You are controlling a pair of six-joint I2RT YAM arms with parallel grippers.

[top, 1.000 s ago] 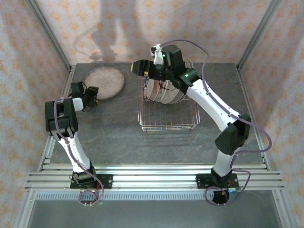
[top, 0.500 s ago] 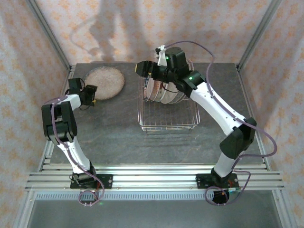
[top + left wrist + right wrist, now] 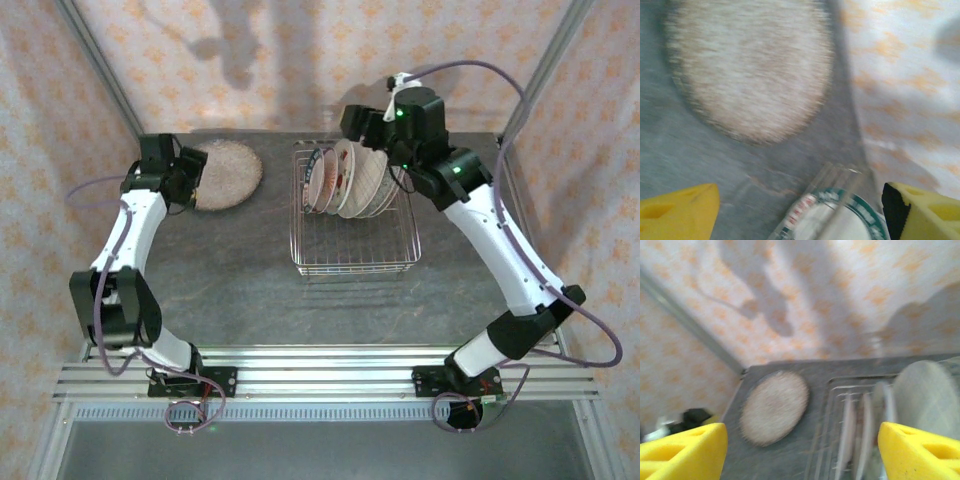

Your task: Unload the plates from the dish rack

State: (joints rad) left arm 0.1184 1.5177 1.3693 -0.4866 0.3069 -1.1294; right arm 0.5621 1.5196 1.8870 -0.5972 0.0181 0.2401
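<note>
**Plate pick from the rack: square up before closing**

We judge the step in hand to be taking the next of the plates (image 3: 350, 180), which stand on edge, close together, at the far end of the dish rack (image 3: 355, 262). One speckled plate (image 3: 225, 172) already lies flat on the worktop (image 3: 250, 280) at the far left, well apart from the rack.

Our right pincer (image 3: 801, 440) hovers above the far side of the rack, its fingers spread wide with nothing between them. Our left pincer (image 3: 800, 205) is also spread open, just beside the speckled plate; something round with a green rim sits low in its wrist view, too blurred for us to identify.

To do this well, we would choose the outermost plate, turn the pincer so one finger falls on each face of its rim, and descend straight. The neighbours are tight, so a skewed finger could wedge between two plates or tip the row. We would close firmly and lift upward until clear of the prongs before swinging away.
</note>
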